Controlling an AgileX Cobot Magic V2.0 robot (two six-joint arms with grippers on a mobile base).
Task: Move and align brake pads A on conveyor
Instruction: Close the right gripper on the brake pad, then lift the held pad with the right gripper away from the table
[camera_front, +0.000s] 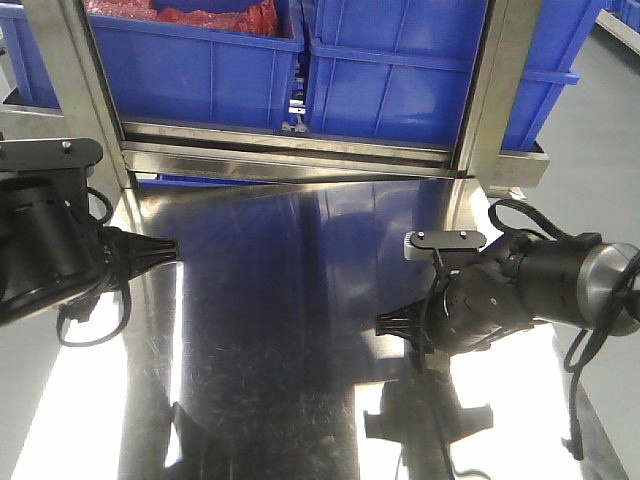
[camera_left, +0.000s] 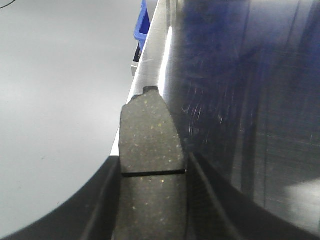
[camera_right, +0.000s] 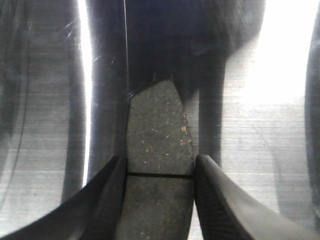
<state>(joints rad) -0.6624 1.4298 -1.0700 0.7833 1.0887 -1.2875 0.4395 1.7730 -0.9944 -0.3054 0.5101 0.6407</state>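
Observation:
Each gripper holds one dark grey speckled brake pad with a thin groove across it. In the left wrist view, my left gripper (camera_left: 152, 170) is shut on a pad (camera_left: 150, 135) that sticks out forward over the left edge of the shiny steel conveyor (camera_left: 240, 100). My right gripper (camera_right: 159, 167) is shut on another pad (camera_right: 157, 125), held just above the steel surface. From the front, the left gripper (camera_front: 160, 248) is at the conveyor's left side and the right gripper (camera_front: 392, 323) is right of centre; the pads barely show there. The conveyor is in view between the grippers.
Two blue bins (camera_front: 200, 70) (camera_front: 420, 70) stand on a shelf behind the steel conveyor (camera_front: 280, 330), the left one holding red material (camera_front: 180, 15). Steel frame posts (camera_front: 85, 90) (camera_front: 490, 90) rise at the back. Grey floor (camera_left: 50, 100) lies beyond the conveyor's left edge.

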